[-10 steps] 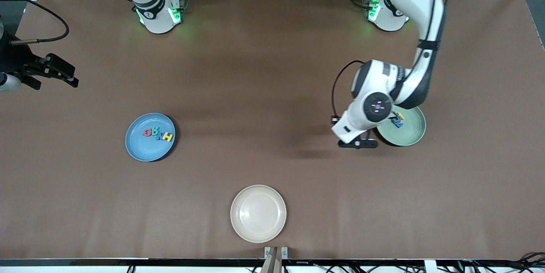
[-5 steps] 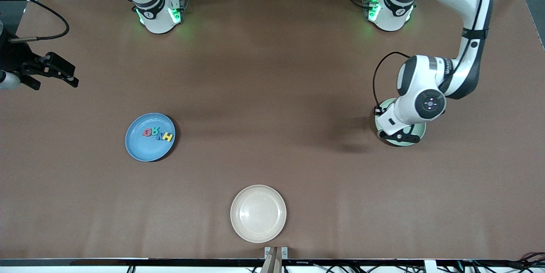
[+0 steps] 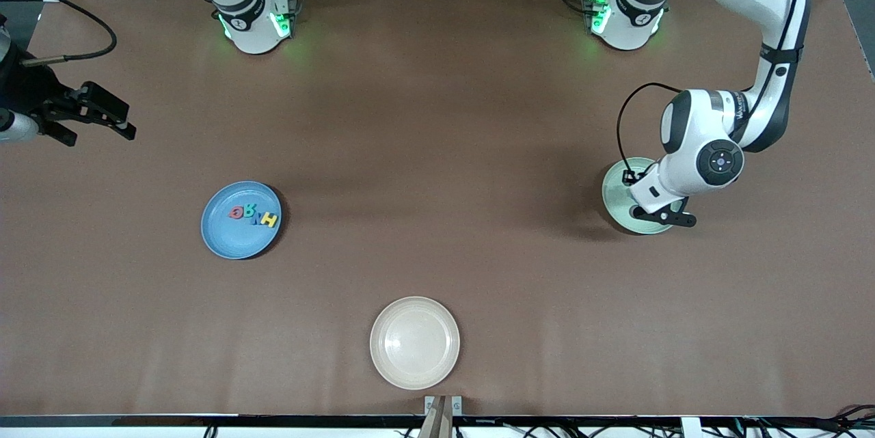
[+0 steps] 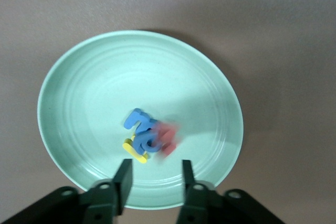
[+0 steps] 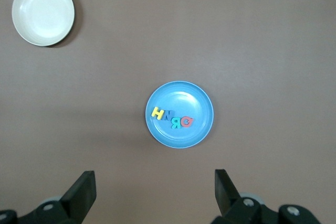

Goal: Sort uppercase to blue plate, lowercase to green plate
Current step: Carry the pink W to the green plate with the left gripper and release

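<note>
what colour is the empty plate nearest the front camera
Beige, a pale cream; the beige plate shows best in the front view.

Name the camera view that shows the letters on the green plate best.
Left wrist view: the lowercase letters lie piled in the green plate, unobstructed. In the front view the left arm hides them; the right wrist view misses that plate.

A robotics lab: two bench-mounted arms on a brown-covered table (image 3: 437, 117), aluminium framing, cables along the edge.
</note>
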`<state>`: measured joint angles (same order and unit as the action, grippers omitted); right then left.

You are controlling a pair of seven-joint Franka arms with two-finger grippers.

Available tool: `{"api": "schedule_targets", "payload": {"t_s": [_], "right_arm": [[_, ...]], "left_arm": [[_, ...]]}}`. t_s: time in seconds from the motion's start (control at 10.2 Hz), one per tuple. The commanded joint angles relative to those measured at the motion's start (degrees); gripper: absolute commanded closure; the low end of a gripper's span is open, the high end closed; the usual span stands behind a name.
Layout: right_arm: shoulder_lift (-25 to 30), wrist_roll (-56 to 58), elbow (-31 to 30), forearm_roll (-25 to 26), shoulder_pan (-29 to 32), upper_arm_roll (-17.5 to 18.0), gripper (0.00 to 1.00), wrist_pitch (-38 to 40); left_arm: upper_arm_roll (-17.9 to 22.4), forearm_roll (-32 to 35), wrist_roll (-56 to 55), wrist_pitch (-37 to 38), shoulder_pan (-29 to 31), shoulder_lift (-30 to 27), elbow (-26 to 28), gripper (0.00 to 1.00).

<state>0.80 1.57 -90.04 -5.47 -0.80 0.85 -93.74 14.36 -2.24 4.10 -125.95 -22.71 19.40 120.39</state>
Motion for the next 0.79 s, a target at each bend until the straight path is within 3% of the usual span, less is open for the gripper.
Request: {"api": "schedule_targets", "payload": {"t_s": [0.0,0.39,0.69], "right_arm": [[-0.18,0.36,1.0,-1.47,1.06,0.38,0.0,-0.03],[-0.18,0.36,1.71,-2.7,1.32,0.38,0.0,-0.48],[-0.18,0.45,1.71,-2.62,1.41,0.29,0.0,-0.39]], "left_arm": [[1.9,1.45,0.56,0.7,-0.23,-3.49,-1.37,0.0],[6.38,0.75,0.39,14.48,-0.67,-6.3,-15.68,0.0],[7.78,0.58,-0.05,17.66,-0.15,-9.46,-22.9,0.0]]}}
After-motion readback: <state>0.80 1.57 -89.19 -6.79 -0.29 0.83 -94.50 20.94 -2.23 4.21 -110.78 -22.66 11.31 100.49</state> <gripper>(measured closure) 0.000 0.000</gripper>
